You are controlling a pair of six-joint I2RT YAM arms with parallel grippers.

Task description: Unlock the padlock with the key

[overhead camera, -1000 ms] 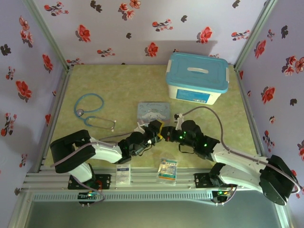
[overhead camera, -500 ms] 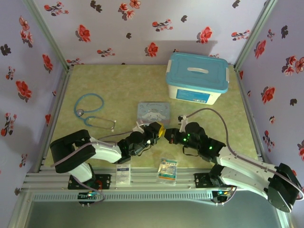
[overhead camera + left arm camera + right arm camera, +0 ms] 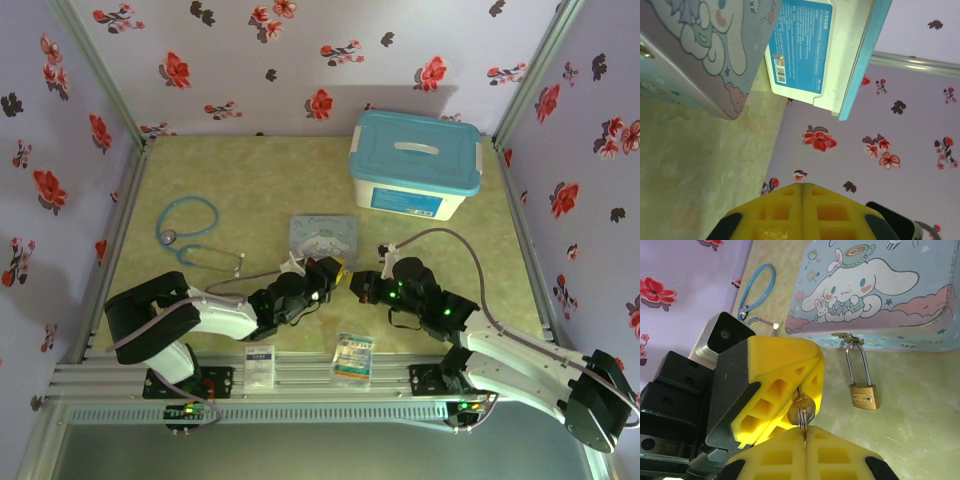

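Note:
The small brass padlock point(image 3: 863, 395) hangs by its shackle from the hasp of the pastel cartoon tin point(image 3: 875, 287), its body lying on the green mat. The key point(image 3: 801, 409) shows its round head between both grippers' yellow tips. My left gripper point(image 3: 810, 375) is shut with the key's blade in its seam. My right gripper point(image 3: 804, 429) is shut on the thin ring through the key's head. In the top view the left gripper point(image 3: 338, 275) and the right gripper point(image 3: 358, 284) meet tip to tip just in front of the tin point(image 3: 322, 238). The left gripper point(image 3: 802, 184) stands shut in its own view.
A white box with a blue lid point(image 3: 413, 163) stands at the back right. A blue-tubed stethoscope point(image 3: 190, 225) lies at the left. Two small packets point(image 3: 354, 356) point(image 3: 260, 365) lie on the near rail. Flowered walls enclose the mat on three sides.
The right arm's forearm has swung outward to the right and its wrist has drawn back a little. The left gripper has closed and the right gripper stays closed, tip to tip, in front of the tin.

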